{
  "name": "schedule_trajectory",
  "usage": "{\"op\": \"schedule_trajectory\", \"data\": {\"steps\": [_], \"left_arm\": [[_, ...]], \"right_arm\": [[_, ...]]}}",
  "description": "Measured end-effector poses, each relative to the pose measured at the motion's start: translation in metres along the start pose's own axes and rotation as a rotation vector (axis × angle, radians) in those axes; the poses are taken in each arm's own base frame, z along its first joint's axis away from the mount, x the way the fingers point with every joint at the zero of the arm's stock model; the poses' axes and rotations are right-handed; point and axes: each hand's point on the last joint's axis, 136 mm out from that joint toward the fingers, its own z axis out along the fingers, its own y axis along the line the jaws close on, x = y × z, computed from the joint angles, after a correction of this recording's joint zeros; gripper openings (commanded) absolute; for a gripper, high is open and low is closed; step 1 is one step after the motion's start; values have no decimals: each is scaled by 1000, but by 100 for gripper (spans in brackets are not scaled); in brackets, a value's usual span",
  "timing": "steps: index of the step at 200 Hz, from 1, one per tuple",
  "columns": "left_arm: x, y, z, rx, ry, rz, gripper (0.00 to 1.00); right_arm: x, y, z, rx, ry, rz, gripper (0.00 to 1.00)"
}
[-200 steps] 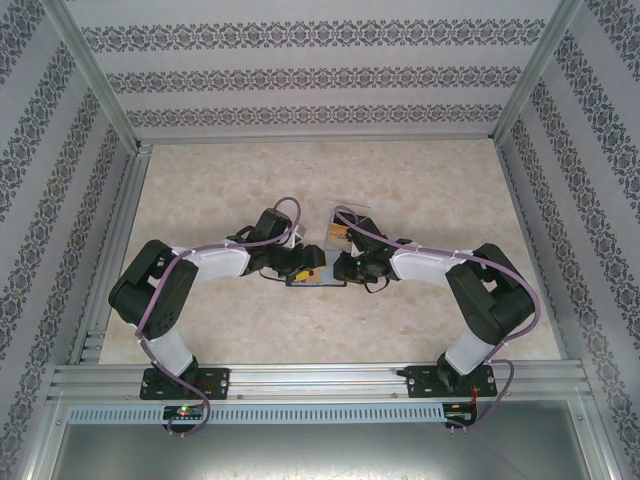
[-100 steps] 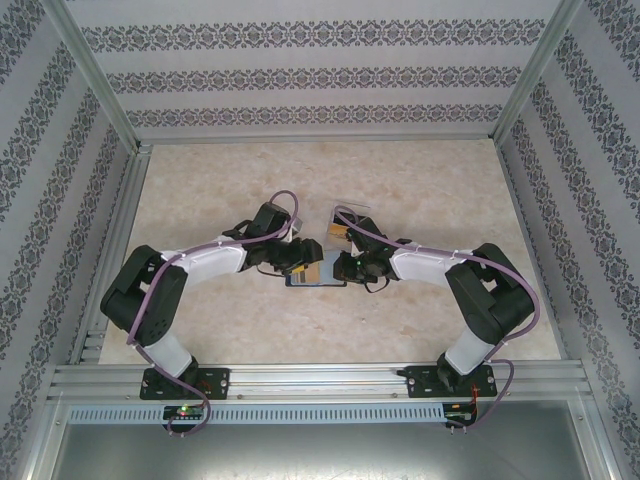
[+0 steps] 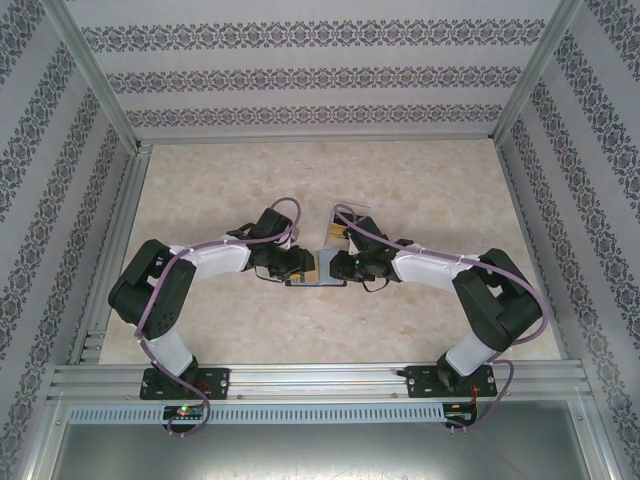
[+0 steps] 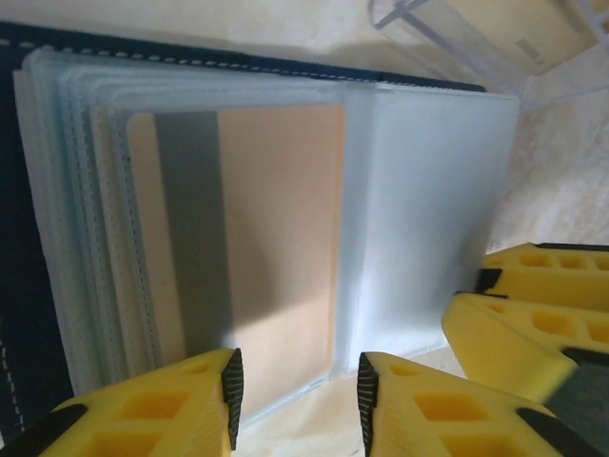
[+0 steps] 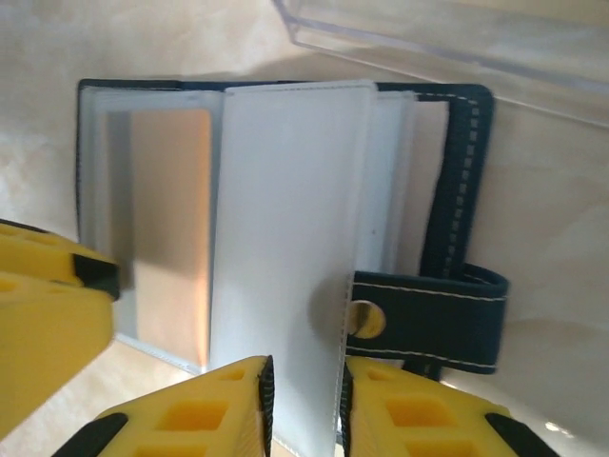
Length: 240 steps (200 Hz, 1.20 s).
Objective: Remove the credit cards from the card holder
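Left elbow (image 3: 150,288) swung back inward, right elbow (image 3: 500,305) eased outward since half-second ago. Dark navy-blue folding card holder (image 3: 318,279) lies open on cream marbled table (image 3: 420,190), between our grippers; tan-orange plastic card (image 4: 276,238) shows inside. Our right gripper (image 5: 303,405) straddles one translucent sleeve page (image 5: 285,238), jaws narrow. Our left gripper (image 4: 297,395) hovers at card's near edge, jaws moderately apart, clamping nothing. Clear plastic box (image 3: 342,222) just beyond.

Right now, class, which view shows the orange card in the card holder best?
Left wrist: the orange card appears largest, nearly whole. Right wrist shows it narrower, at the left of the card holder. Top external gives a tiny orange patch.
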Motion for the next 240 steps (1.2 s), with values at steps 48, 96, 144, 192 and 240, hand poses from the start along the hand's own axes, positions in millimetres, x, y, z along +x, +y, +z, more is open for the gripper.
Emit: {"op": "schedule_trajectory", "data": {"steps": [48, 96, 144, 192, 240], "left_arm": [[1, 4, 3, -9, 10, -6, 38], [-3, 5, -4, -8, -6, -17, 38], [-21, 8, -24, 7, -60, -43, 38], [-6, 26, -16, -20, -16, -74, 36], [-1, 29, -10, -12, 5, -80, 35]], "right_arm": [[-6, 16, 5, -31, -4, 16, 25], [-12, 5, -4, 41, -57, 19, 29], [-22, 7, -18, 62, -115, 10, 24], [-26, 41, -4, -41, -74, -20, 20], [-13, 39, 31, -50, 20, 25, 17]]}}
